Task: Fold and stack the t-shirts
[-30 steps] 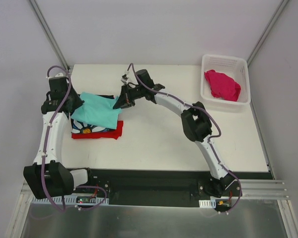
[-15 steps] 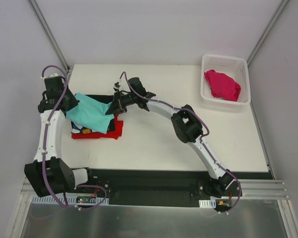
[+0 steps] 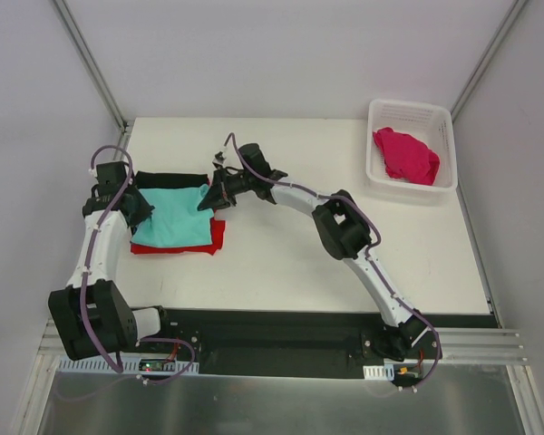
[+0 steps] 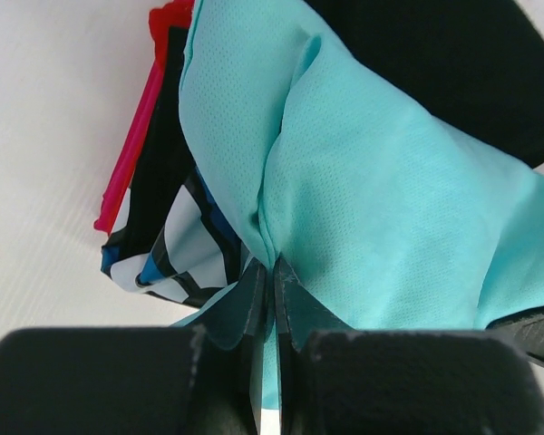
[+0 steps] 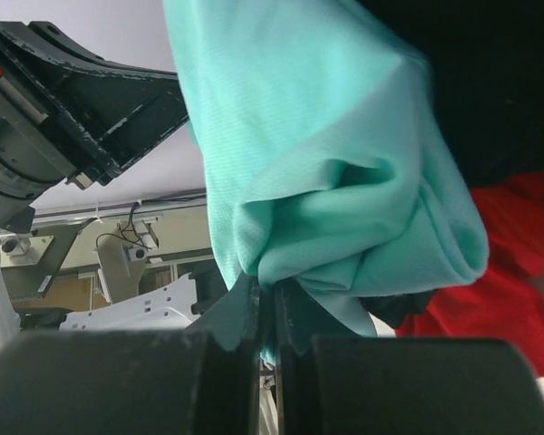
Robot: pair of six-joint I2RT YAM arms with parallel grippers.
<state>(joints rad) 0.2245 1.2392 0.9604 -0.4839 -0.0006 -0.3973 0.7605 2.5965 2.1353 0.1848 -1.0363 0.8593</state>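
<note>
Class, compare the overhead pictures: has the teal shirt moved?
Yes: the teal shirt has shifted toward the near edge of the red shirt, still held up by both grippers.

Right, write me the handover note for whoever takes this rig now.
Left gripper: shut on the mint-teal shirt, left edge.
Right gripper: shut on its right edge.
The mint-teal shirt is held over the black shirt and red shirt, at the table's left.
Pink shirt: crumpled in the basket, far right.
Done: three shirts piled.
Left: release, tidy, then fold and stack the pink one.
</note>
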